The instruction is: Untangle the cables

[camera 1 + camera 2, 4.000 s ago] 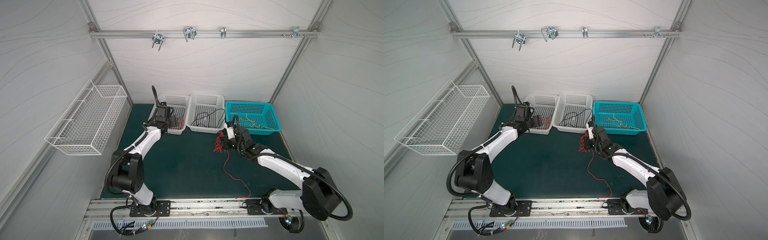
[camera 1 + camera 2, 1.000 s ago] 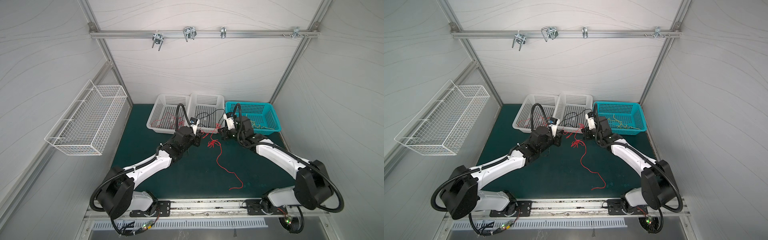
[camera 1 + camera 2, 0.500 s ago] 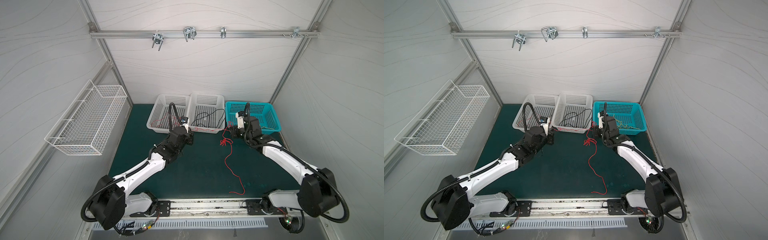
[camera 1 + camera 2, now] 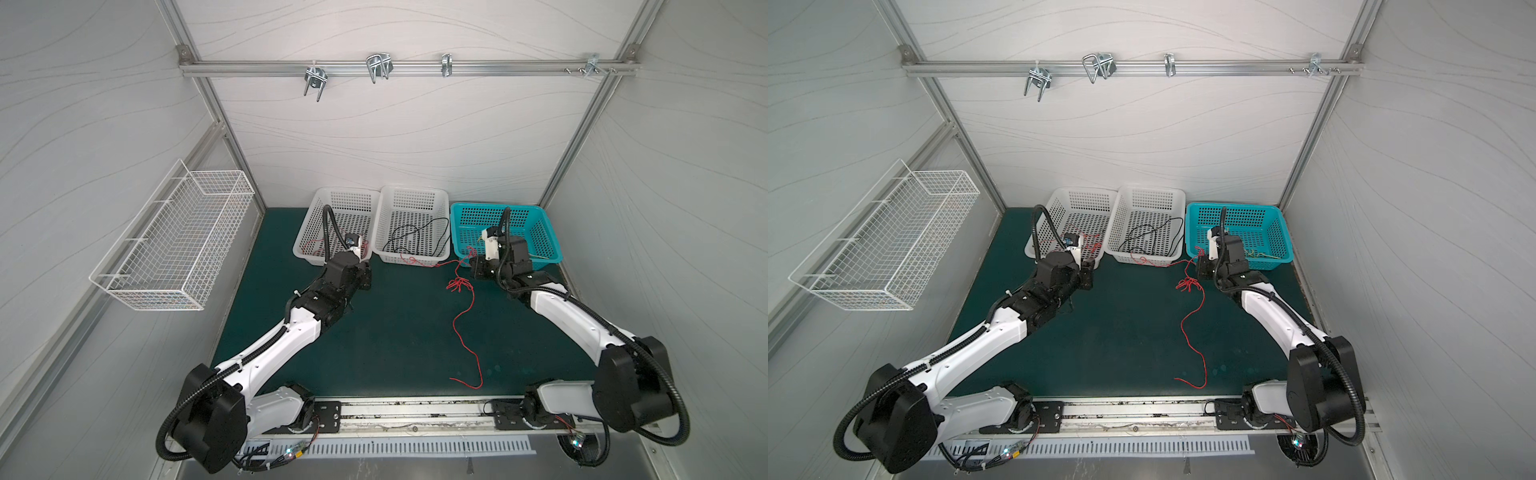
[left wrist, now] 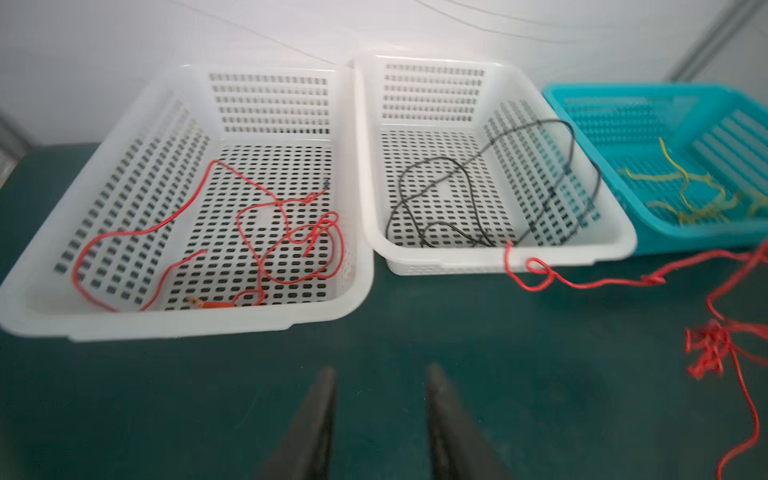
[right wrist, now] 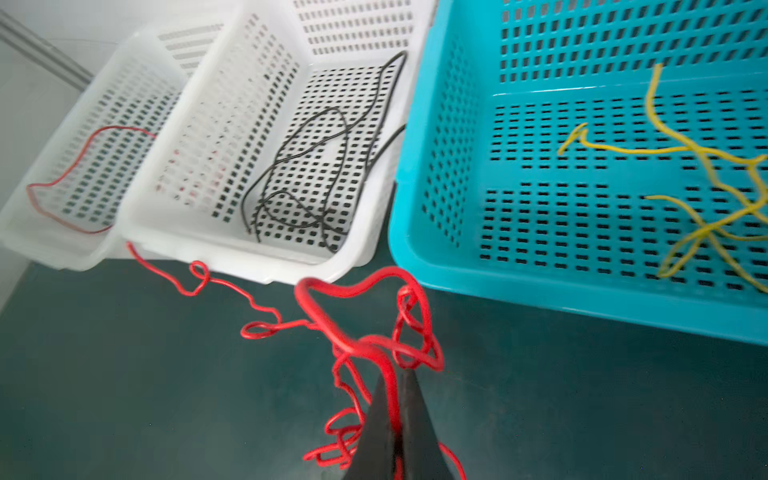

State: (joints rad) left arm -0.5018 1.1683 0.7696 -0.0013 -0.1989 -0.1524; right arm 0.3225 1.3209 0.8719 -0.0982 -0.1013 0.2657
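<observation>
At the front edge of the dark green tabletop (image 4: 395,332) lies the free end of a long thin red wire (image 4: 464,328). It runs away from the front edge, towards the back, in loose curves and ends in a small knotted bunch (image 4: 458,286) near the right end effector (image 6: 395,374).

The right end effector is closed, and the red wire is pinched between its two black fingers; in the right wrist view several red loops hang around the tips. The left end effector (image 5: 380,374) stands partly open with nothing between its fingers, above the bare tabletop in front of the two white baskets. From the knot, another stretch of the same red wire goes across the tabletop to the front rim of the middle white perforated plastic basket (image 4: 415,195) and touches it there.

At the back edge stand three baskets in a row. The left white perforated plastic basket (image 5: 124,124) holds a loose red wire (image 5: 286,232), the middle one holds a thin black wire (image 5: 457,195), and the turquoise perforated plastic basket (image 6: 457,124) near the back right corner holds yellowish wires (image 6: 706,174).

I judge that the task is well advanced: three colours are already separated into baskets. What is left seems to be the red wire on the tabletop, whose knot is not yet opened, and it is not yet in any basket.
</observation>
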